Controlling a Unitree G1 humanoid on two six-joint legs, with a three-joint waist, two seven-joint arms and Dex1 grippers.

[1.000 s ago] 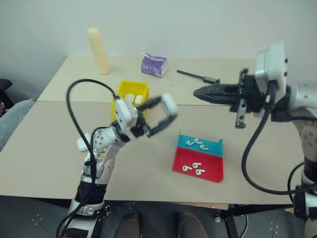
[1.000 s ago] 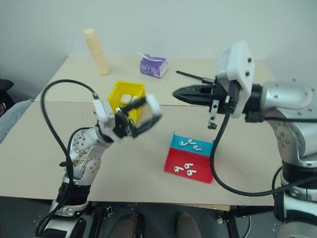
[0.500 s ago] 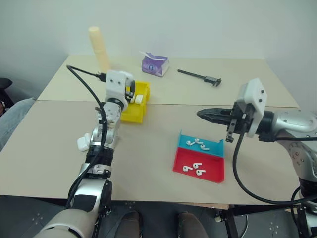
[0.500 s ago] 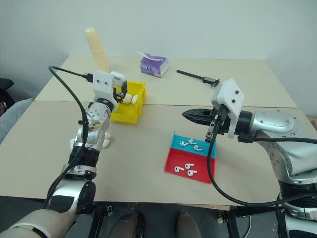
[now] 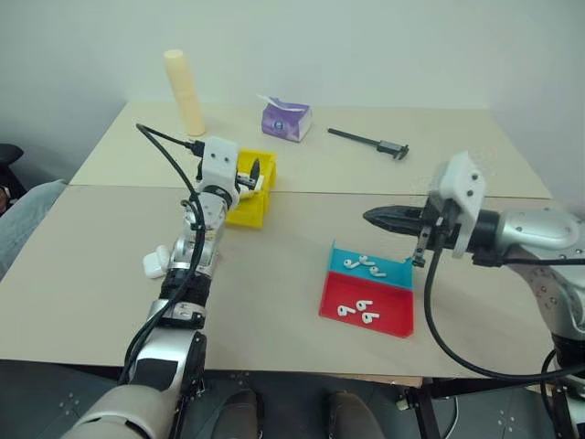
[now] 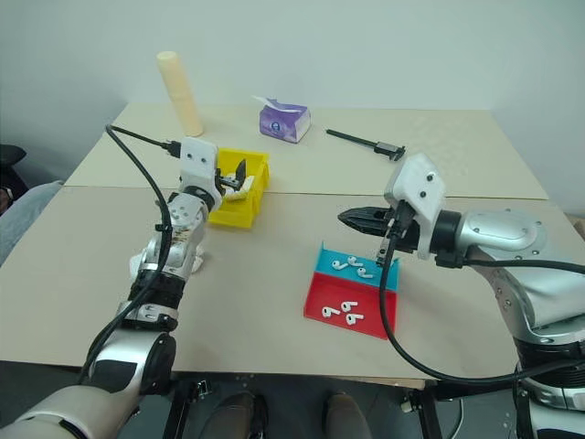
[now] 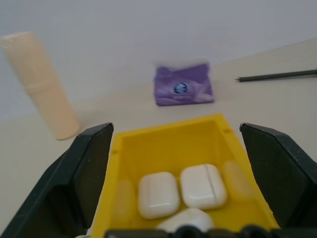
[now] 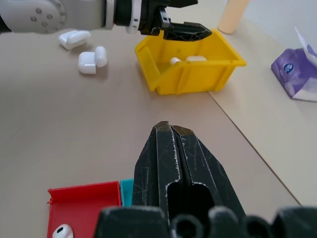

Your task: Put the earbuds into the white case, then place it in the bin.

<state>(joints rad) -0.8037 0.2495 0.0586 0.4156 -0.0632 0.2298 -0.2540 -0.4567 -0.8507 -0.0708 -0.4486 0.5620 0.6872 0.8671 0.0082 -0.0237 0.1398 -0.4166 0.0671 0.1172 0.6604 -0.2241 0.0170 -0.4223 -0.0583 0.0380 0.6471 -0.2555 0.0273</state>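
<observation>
The yellow bin point(image 5: 245, 212) stands left of the table's middle, and three white cases point(image 7: 203, 186) lie inside it. My left gripper point(image 5: 249, 174) hovers level at the bin's near rim, open, with nothing between its fingers point(image 7: 91, 163). Two more white cases point(image 5: 153, 262) lie on the table beside my left forearm, one with its lid open point(image 8: 89, 59). Several earbuds point(image 5: 358, 264) rest in the teal-and-red tray point(image 5: 393, 320). My right gripper point(image 5: 370, 217) is shut and empty, pointing left in the air just behind the tray.
A cream cylinder point(image 5: 184, 91) stands at the table's far left. A purple tissue pack point(image 5: 286, 119) and a black caliper-like tool point(image 5: 370, 142) lie along the back. Grey cloth point(image 5: 23, 219) shows at the table's left edge.
My left hand swung left from over the table's middle to the bin with a white case, then opened; the case now lies in the bin. The right gripper sank and stayed shut.
</observation>
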